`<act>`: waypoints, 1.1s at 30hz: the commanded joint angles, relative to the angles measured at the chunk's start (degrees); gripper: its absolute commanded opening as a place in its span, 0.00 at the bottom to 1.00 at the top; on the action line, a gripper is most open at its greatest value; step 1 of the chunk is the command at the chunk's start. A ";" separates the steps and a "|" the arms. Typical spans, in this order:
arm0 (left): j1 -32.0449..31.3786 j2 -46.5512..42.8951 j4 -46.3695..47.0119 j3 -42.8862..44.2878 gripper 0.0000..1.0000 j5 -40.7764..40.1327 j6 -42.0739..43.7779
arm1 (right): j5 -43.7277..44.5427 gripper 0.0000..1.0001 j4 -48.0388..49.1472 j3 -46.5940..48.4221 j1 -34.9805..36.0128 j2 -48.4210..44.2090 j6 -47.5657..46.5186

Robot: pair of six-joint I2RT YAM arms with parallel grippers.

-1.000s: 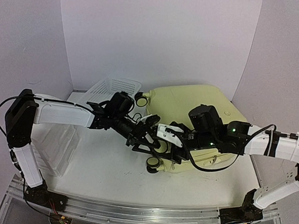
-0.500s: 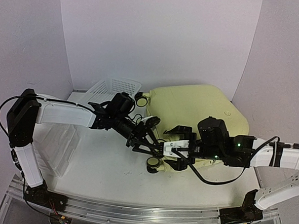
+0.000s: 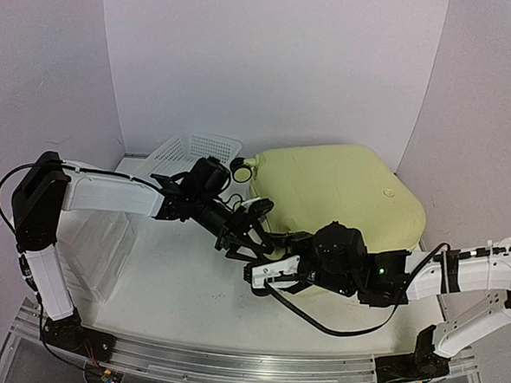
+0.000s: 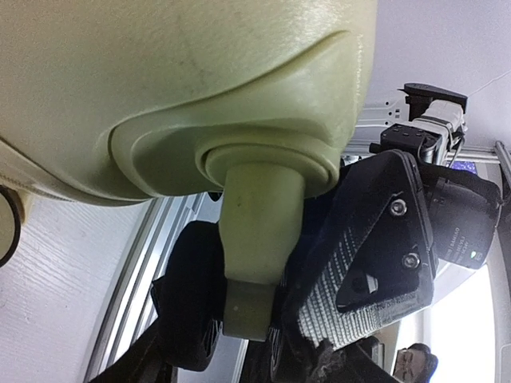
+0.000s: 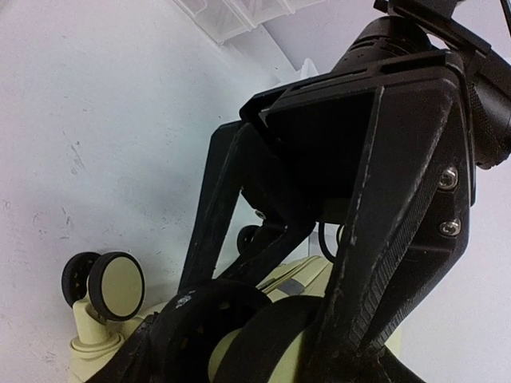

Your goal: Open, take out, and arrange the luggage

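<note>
The pale yellow luggage [image 3: 342,192] lies closed at the centre right, its wheeled end facing left. My left gripper [image 3: 254,235] is opening around the upper front caster wheel. In the left wrist view that caster's yellow stem [image 4: 259,215] runs down from the shell [image 4: 160,72] into the gap of the left gripper [image 4: 255,319]. My right gripper [image 3: 268,275] is at the same caster. In the right wrist view a black-and-cream wheel [image 5: 263,343] sits between the right gripper's [image 5: 263,319] two dark fingers, which press on it. Another caster [image 5: 116,286] stands free to the left.
A white mesh basket [image 3: 193,153] leans at the back left, next to the rear caster [image 3: 240,167]. A clear plastic drawer organizer [image 3: 96,251] stands under the left arm. White walls close in behind and on both sides.
My right gripper turned at the upper front caster, and its wide-open jaws closed round the wheel. The left gripper stayed at the caster and barely moved.
</note>
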 commanded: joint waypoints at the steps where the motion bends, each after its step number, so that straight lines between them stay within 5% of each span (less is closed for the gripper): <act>1: 0.05 -4.11 5.85 0.87 0.64 2.18 0.51 | 2.47 0.42 4.42 1.41 -0.37 -1.81 0.89; 6: 3.78 -12.09 5.85 -7.44 0.82 -5.44 5.01 | 1.71 0.21 -1.55 3.93 -0.58 -2.61 4.89; 11: 4.69 -25.34 5.36 -16.79 0.96 -20.46 15.47 | -1.82 0.16 -7.73 8.93 -2.71 -1.88 11.78; 16: -2.41 -35.52 9.26 -25.35 0.97 -45.17 24.61 | -5.91 0.18 -16.54 17.05 -7.02 1.90 18.74; 20: -11.26 -37.01 26.85 -34.51 0.86 -57.58 30.06 | -6.78 0.18 -18.33 21.08 -8.79 5.72 22.06; 23: -18.00 -34.46 47.05 -43.08 0.79 -68.79 34.99 | -6.33 0.18 -19.43 24.01 -10.00 7.88 24.82; 27: -27.11 -25.12 51.89 -40.68 0.77 -81.57 40.87 | -5.99 0.18 -21.87 27.37 -10.16 9.88 28.22; 33: -31.80 -6.30 70.18 -36.53 0.67 -93.06 42.37 | -3.97 0.17 -23.44 29.35 -10.24 11.23 32.58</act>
